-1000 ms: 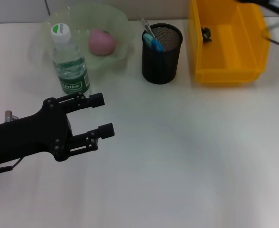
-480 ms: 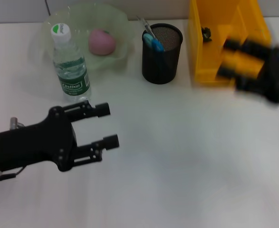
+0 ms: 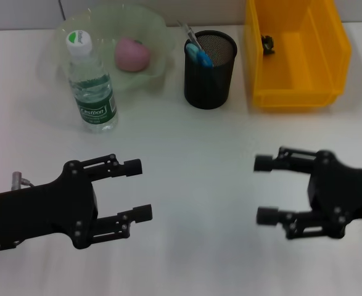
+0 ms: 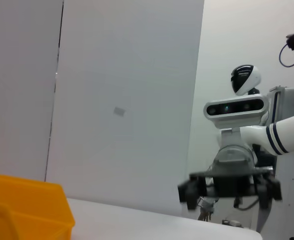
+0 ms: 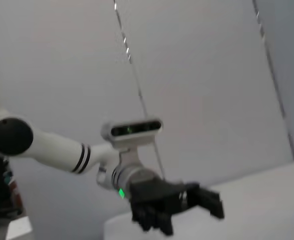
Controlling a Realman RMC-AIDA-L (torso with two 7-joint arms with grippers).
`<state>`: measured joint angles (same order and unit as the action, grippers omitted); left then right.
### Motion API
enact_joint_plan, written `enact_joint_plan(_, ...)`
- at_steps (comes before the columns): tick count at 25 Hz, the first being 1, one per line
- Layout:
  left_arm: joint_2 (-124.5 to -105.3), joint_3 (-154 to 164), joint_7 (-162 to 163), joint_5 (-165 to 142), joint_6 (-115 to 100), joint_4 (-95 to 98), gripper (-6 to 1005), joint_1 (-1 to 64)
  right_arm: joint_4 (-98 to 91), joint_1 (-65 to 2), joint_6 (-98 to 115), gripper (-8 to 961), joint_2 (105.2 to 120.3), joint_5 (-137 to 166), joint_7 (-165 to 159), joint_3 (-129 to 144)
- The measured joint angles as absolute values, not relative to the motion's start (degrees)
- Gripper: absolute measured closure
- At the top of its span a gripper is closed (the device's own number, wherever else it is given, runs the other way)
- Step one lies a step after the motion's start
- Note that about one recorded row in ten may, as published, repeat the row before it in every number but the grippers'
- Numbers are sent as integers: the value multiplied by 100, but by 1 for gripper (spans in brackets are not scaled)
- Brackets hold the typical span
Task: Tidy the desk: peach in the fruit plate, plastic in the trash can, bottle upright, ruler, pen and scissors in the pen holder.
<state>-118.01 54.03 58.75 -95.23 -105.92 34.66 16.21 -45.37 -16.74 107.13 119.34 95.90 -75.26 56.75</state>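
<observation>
Your left gripper (image 3: 139, 190) hovers at lower left over the tabletop (image 3: 199, 148), jaws open and empty; your right gripper (image 3: 262, 189) faces it at lower right, jaws open too. At upper left the bottle (image 3: 90, 84) stands upright beside the plate (image 3: 156, 31) holding the peach (image 3: 132, 54). The holder (image 3: 209, 61) and bin (image 3: 295, 52) sit along the top

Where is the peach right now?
In the head view, the peach lies in the green fruit plate at far left, just behind the upright bottle.
</observation>
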Motion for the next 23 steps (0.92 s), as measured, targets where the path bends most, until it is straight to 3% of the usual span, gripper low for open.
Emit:
enact_joint_plan(7,-11806,5431,5813,-9725,-10564,3475,296,1654,-4613,-1839,10678,135,11920,9761,-7667,6010)
enact_joint_plan(13,-11823,5435,5621,-9764,-10607,3432,218,1657,-4598,-1897,10718,135,11935,9792,-7245,6042)
enact_joint_plan(23,-11821,5402,5649,-9765,-10591,3420,220,1661,-4121,-2100,10701,135,11944,9786,-6787,6038)
